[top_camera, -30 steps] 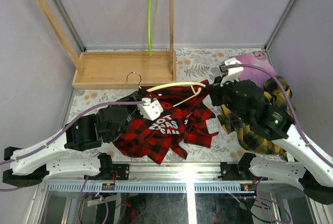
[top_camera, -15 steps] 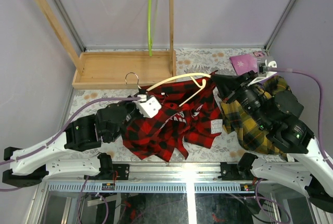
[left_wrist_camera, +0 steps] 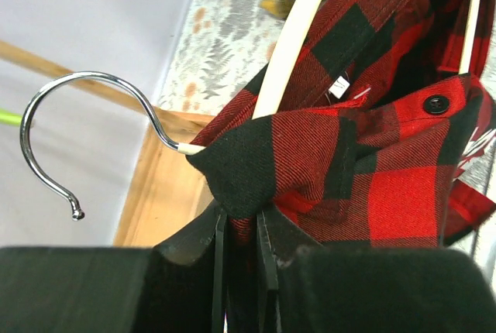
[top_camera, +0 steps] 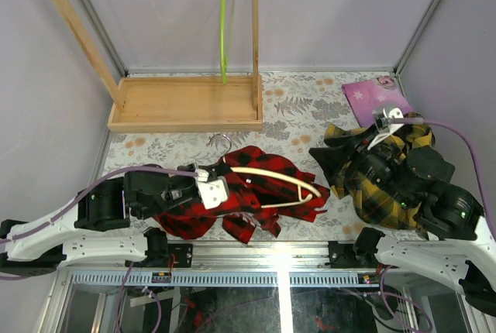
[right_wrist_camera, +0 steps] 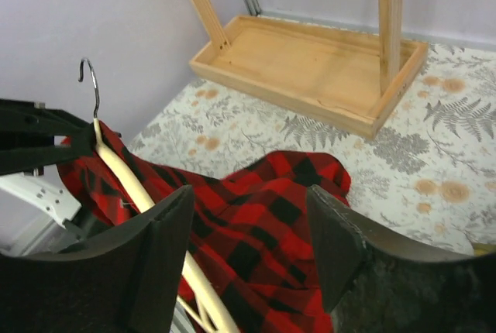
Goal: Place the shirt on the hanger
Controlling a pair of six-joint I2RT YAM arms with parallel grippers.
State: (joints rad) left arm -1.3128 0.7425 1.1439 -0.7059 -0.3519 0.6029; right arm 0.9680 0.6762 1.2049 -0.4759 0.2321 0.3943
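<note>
My left pincer is clenched on a fold of the red-and-black plaid shirt, right where the cloth bunches over the neck of the cream hanger. In my left wrist view the two black fingers are pressed close together with the fabric nipped between them. Whether they also catch the hanger itself under the cloth, I cannot tell. The metal hook curls out bare just beyond the fold. A black button shows on the cloth to the right.

From that grip the hanger's cream arm runs bare across the top of the shirt toward the right. Its thin lower bar lies below it, and its far tip reaches the shirt's right edge. The shirt hangs in folds from my left pincer above the tabletop close to the near edge, a little left of the middle.

My right pincer is released, with both fingers spread wide and nothing between them. It hangs above the right part of the tabletop, looking across at the shirt and hanger.

Under my right arm a yellow-and-dark plaid shirt is heaped by the right edge. A flat magenta sheet lies at the far right corner. A wooden rack stands at the far left corner, and a lime-green hanger hangs from its top bar.
</note>
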